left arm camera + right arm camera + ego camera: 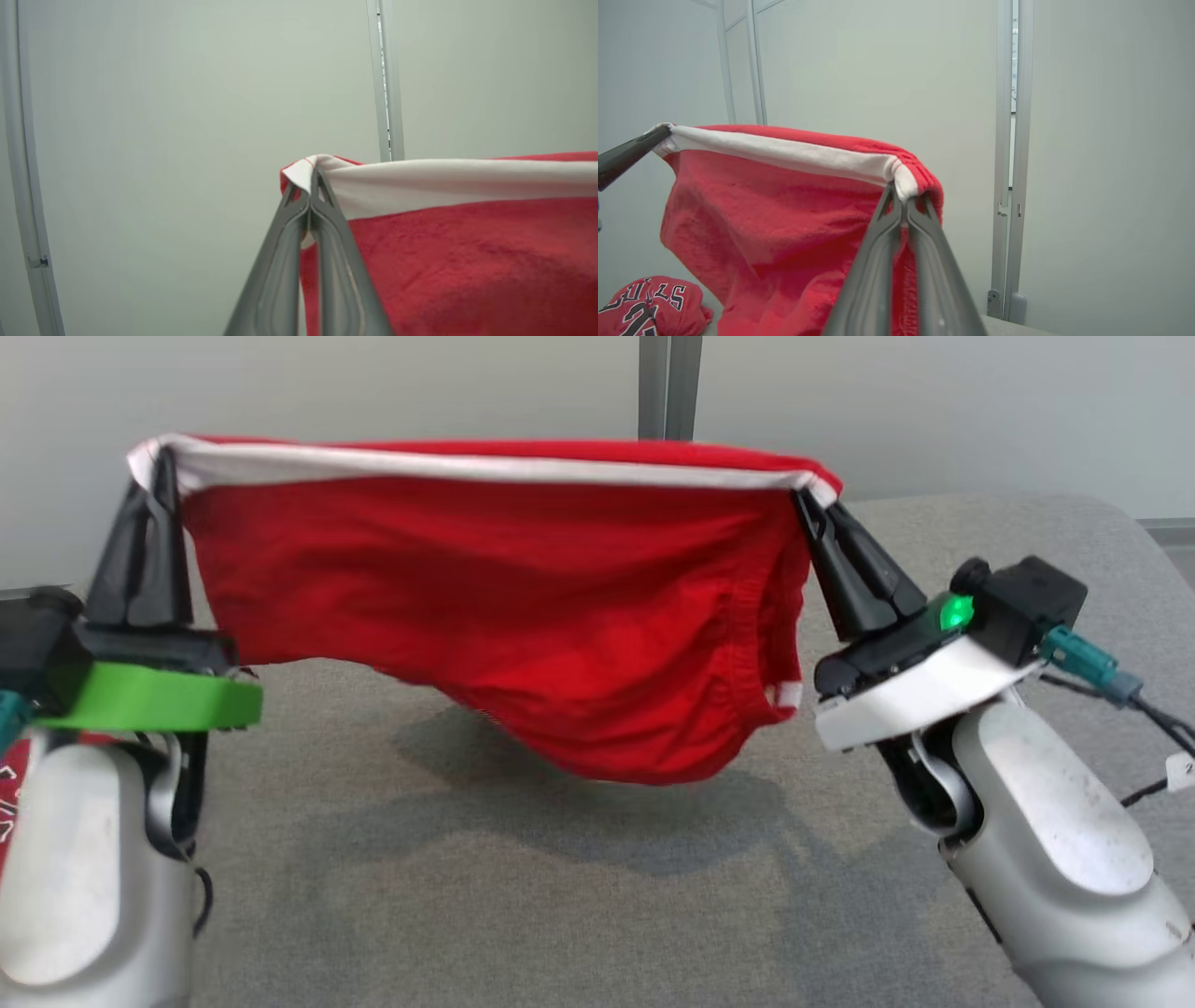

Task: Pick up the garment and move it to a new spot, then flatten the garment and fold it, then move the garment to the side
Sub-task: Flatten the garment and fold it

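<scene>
garment (523, 607): red shorts, held up in the air and stretched wide between the two grippers, above the table. Not much slack is left along the top, and the rest is let hang in a saggy belly that dips lowest toward the right.
white band (467, 467): sewn along the top edge of the garment, pulled pretty much straight from one held corner to the other.
left gripper (165, 467): pointed upward and pinched tight on the top left corner of the garment. In the left wrist view the two fingers are seen pressed together, with the white corner poking out just past the tips.
right gripper (805, 502): tilted up and inward, clamped on the top right corner. Same deal in the right wrist view, where the fingers are closed and the band is bunched over the tips.
table (420, 915): covered in grey fabric. A shadow (579, 831) is cast on it right under the hanging cloth, so the garment looks lifted clear of it.
green ring (159, 702): fitted at the left wrist, just below the fingers.
green light (954, 612): lit up on the right wrist, next to the base of the fingers.
jersey (649, 303): a second red piece with white and black lettering, seen crumpled low in the left corner of the right wrist view, apart from the held garment.
wall (373, 383): pale and plain, behind the table, with a metal strip (667, 387) run straight up it past the garment's top edge.
</scene>
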